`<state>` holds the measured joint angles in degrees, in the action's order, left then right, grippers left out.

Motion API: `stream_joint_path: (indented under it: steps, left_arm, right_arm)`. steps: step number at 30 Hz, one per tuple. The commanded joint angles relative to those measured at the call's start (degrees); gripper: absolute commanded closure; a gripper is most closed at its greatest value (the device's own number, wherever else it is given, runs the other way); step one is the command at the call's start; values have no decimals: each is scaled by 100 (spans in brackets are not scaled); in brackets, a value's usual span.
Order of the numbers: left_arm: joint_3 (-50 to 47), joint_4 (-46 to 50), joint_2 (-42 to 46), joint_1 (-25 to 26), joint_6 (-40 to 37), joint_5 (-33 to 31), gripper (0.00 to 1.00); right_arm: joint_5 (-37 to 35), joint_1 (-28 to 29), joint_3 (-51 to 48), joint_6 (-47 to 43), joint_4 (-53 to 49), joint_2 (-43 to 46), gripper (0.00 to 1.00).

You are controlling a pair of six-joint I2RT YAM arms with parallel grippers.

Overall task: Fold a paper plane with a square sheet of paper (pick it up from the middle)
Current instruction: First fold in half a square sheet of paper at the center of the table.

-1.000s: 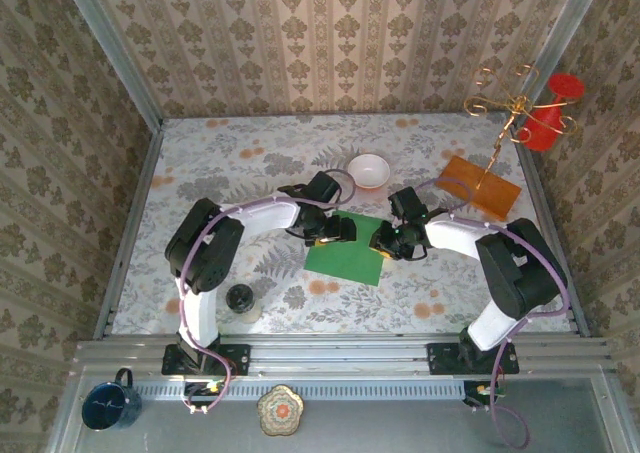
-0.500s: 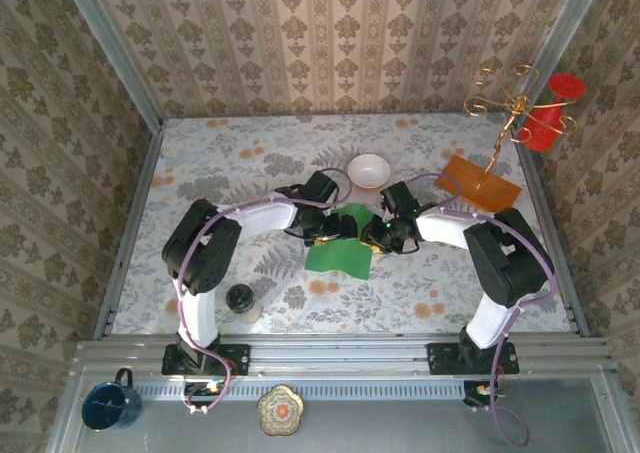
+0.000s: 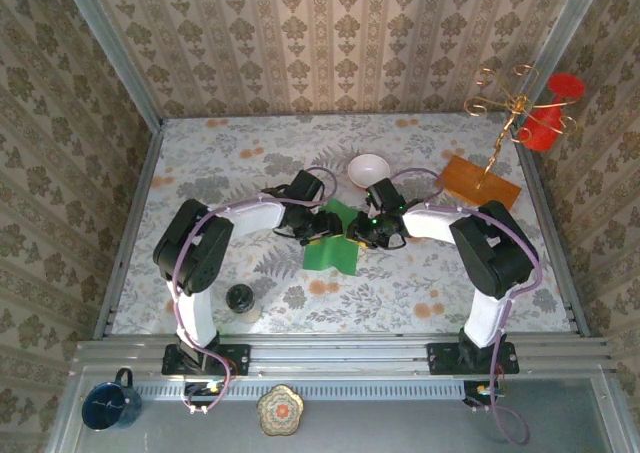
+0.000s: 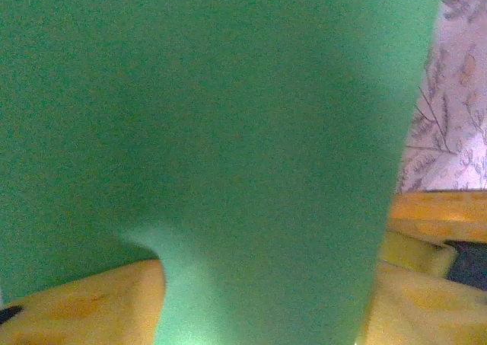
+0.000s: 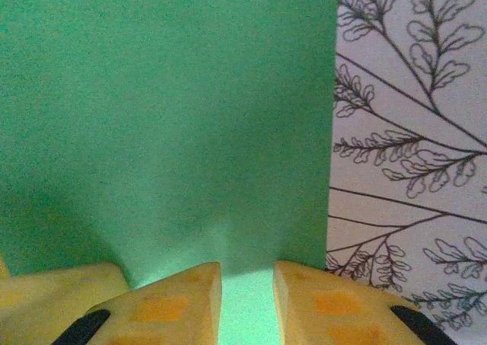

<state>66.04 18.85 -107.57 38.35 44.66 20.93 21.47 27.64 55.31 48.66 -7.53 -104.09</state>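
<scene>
1. The square sheet of paper [image 3: 330, 256] is sitting about mid-worktop [image 3: 200, 173], squeezed between the two grippers. Its near part is rising in a ridge and its far part is buckling up off the surface.
2. The left gripper [image 3: 325, 225] is reaching in at the sheet's left side. Its jaws are standing well apart with green paper draping across the gap, so I'd say it isn't pinching anything.
3. The right gripper [image 3: 362, 229] is coming in at the right side, jaws nearly closed, and the paper is puckering right at its fingertips [image 5: 183, 292]. Looks like it's nipping the sheet.
4. My guess is it's working on the first centre fold. To do that well, the right edge should be landing square on the left edge before anything gets pressed, otherwise the crease is going crooked.
5. No nose yet, so it isn't pointing anywhere. The green shape is running long from far edge to near edge, leaning a little.
</scene>
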Motion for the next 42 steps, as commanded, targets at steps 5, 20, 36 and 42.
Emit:
stream_joint_path:
  steps: [5, 20, 36, 42]
  left_arm:
    - [-171, 210, 703, -285, -417, -42, 56]
    - [-274, -613, 2261, -912, -232, 1869, 60]
    - [-472, -1076, 2391, -1064, 277, 2163, 62]
    - [-596, -1097, 2409, -1178, 349, 2073, 63]
  right_arm:
    - [-341, -285, -785, -14, 330, 1212, 66]
    - [1486, -801, -1273, 345, 2571, 2220, 33]
    - [1989, -526, -949, 983, 3590, 1929, 41]
    - [1823, -540, -1101, 974, 3480, 2159, 54]
